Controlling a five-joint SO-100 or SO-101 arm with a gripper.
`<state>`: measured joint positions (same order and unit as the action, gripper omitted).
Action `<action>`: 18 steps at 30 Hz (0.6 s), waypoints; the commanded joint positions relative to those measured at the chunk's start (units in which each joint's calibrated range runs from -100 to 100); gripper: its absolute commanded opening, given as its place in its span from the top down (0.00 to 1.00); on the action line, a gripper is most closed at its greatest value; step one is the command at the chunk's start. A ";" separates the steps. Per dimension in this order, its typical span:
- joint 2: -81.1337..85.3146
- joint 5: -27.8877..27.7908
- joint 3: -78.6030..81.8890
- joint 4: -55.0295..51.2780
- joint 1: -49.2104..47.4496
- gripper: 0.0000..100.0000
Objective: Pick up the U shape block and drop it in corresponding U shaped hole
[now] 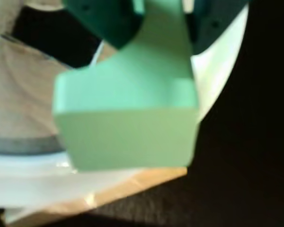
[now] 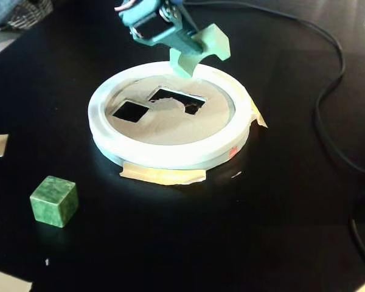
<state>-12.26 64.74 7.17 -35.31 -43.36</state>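
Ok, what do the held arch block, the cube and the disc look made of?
U shape block in the claw: matte pale mint, probably plastic or painted wood; no shine or grain shows. Cube: mottled dark green, stone-like or marbled plastic. Disc: dull tan, likely cardboard or thin wood, inside a smooth white rim.

In the fixed view, the gripper [image 2: 191, 45] holds the block [image 2: 202, 50] above the far rim of the ring [image 2: 170, 155]. Inside the ring, the square hole [image 2: 130, 111] lies left of the U-shaped hole [image 2: 176, 99]. The cube [image 2: 54, 201] sits on the table [image 2: 280, 231], near left of the ring.
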 commanded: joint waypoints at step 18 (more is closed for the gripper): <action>1.92 5.62 9.13 1.84 -3.46 0.97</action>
<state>-12.26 68.40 15.96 -35.21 -45.35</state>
